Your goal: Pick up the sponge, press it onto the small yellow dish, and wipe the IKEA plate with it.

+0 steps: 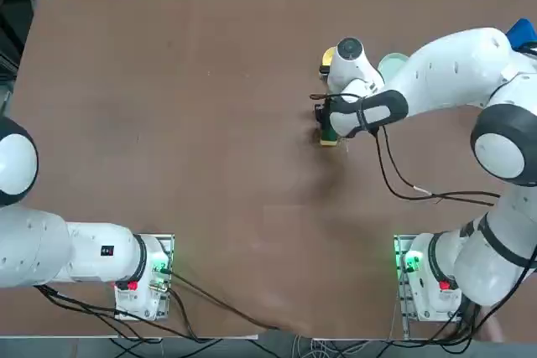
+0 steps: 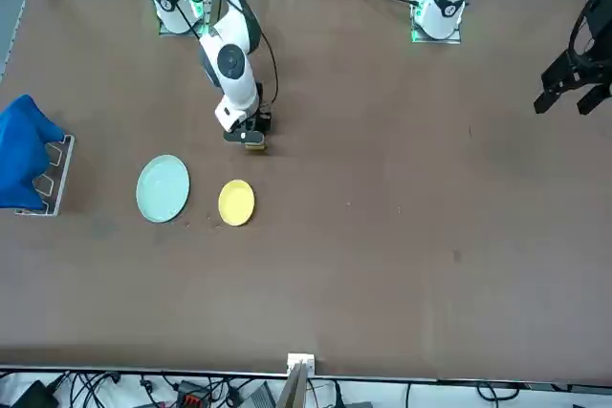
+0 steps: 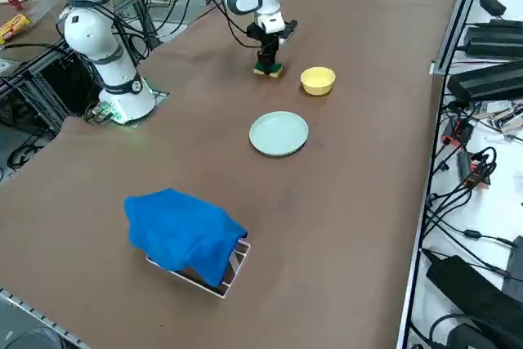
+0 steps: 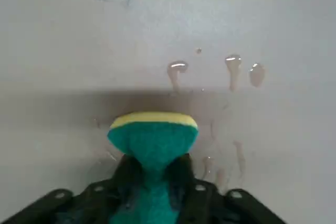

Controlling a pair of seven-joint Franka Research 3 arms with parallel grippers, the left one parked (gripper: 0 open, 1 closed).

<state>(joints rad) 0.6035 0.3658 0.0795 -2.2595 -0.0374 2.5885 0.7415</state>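
The sponge (image 4: 153, 135), green on top with a yellow layer below, is pinched at its middle between the fingers of my right gripper (image 4: 152, 179). It sits low on the brown table, where the sponge (image 1: 329, 139) shows just under my right gripper (image 1: 327, 126). The small yellow dish (image 2: 236, 203) stands a short way beyond the sponge (image 2: 253, 143), half hidden by my wrist in the top view. The IKEA plate (image 2: 163, 188), pale green, lies beside the dish, further out to my right.
A blue cloth (image 3: 184, 234) is draped over a small rack near the table's right edge. Drops of water (image 4: 178, 69) lie on the table just past the sponge. A black cable (image 1: 403, 178) trails from my wrist across the table.
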